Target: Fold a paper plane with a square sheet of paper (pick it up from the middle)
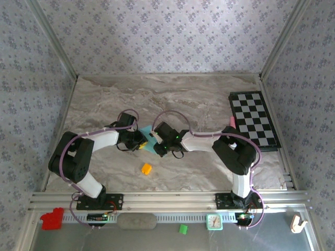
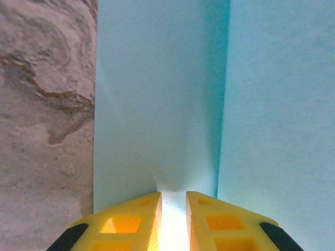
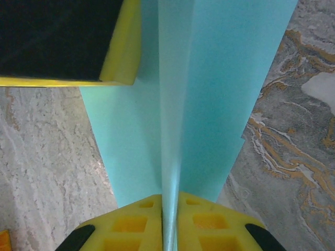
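near the middle of the worktop (image 1: 199, 104), between the two arms, is the teal paper (image 1: 148, 141), and both jaws meet over it from opposite sides, the left jaws from the left and the right jaws from the right. seen from the left wrist, the paper (image 2: 157, 94) has a raised fold running up the view, with a darker shadow line along its right side. the fold runs down to the right of the narrow gap between the yellow fingers (image 2: 131, 227), so the left jaws are over the paper beside this fold, not pinching it, with a small gap left between them. seen from the right wrist, a sharp ridge of the paper (image 3: 220, 94) runs straight up from the fingers (image 3: 209, 230). the right jaws are almost pressed together, pinching this ridge with only the thin paper between them. on both sides of the ridge the paper slopes down to the marble-like worktop. at the top left of this view, one yellow and black finger (image 3: 68, 42) of the left jaws is at the paper; i cannot tell if it touches there. an orange cube (image 1: 146, 168) sits on the worktop nearer to the arm bases, apart from the paper. a checkered board (image 1: 254, 121) lies at the far right of the worktop, well apart from all this.
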